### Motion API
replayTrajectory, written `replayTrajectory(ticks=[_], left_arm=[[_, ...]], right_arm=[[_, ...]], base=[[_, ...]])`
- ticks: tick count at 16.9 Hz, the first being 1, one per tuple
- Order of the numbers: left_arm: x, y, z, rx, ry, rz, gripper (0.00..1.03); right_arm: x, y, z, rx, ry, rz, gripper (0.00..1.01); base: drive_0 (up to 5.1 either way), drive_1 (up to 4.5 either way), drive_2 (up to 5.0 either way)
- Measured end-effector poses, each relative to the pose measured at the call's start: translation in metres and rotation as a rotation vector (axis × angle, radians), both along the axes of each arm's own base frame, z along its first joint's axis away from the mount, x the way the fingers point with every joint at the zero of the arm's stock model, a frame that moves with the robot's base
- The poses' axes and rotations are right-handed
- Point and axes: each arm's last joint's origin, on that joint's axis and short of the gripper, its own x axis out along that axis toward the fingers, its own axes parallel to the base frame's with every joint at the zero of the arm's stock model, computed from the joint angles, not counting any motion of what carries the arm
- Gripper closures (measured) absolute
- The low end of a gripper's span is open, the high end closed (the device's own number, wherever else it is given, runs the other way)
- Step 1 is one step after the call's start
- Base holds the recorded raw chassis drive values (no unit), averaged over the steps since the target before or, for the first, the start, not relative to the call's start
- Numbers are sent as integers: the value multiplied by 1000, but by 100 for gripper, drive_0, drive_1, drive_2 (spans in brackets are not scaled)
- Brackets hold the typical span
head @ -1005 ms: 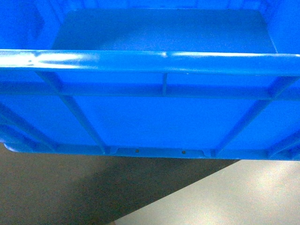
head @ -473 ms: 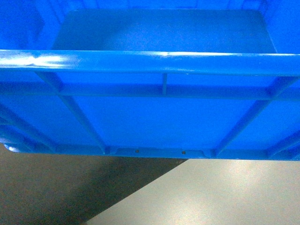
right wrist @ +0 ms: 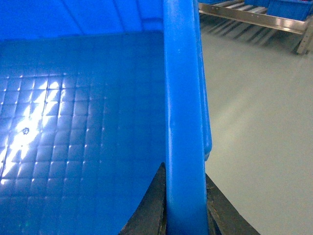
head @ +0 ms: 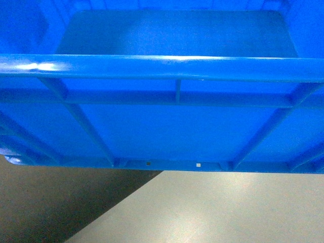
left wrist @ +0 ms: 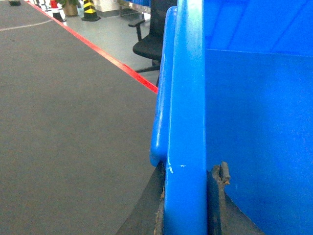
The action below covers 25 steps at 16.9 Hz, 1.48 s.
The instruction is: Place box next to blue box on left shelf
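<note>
The box (head: 172, 126), a bright-blue open-top crate, fills the head view, held above the floor; its thick rim and ribbed near wall face me. In the left wrist view my left gripper (left wrist: 190, 172) is shut on the box's rim (left wrist: 186, 107), one dark finger on each side. In the right wrist view my right gripper (right wrist: 185, 175) is shut on the opposite rim (right wrist: 183, 98), with the gridded inner floor (right wrist: 73, 127) to its left. Neither gripper shows in the head view. A metal rack (right wrist: 254, 17) carrying blue boxes (right wrist: 286, 7) shows far off; I cannot tell whether it is the left shelf.
Under the box, dark floor (head: 45, 202) meets pale floor (head: 228, 212) along a diagonal edge. In the left wrist view a red floor line (left wrist: 107, 56), a black office chair (left wrist: 151, 41) and striped cones (left wrist: 89, 10) stand beyond the dark floor.
The edge between dark and pale floor has slid left under the box, so more pale floor shows. The box keeps its place in the head view.
</note>
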Motion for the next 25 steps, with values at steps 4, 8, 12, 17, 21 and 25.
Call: replayTrajectory(ticks=[4,8,12,17,21,25], left_arm=[[0,0,0,0,0,0,93],[0,0,0,0,0,0,93],[0,0,0,0,0,0,93],[0,0,0,0,0,0,93],[0,0,0,0,0,0,93],[0,0,0,0,0,0,93]], right_arm=[[0,0,0,0,0,0,92],[0,0,0,0,0,0,92],[0,0,0,0,0,0,92],[0,0,0,0,0,0,92],[0,0,0,0,0,0,92],[0,0,0,0,0,0,92]], base=[[-171,-171,-171],[-163,-163,-163],[-155,-155,-155],[-165,-165,-165],[-157,-157,-157],[-164,-164,-164]])
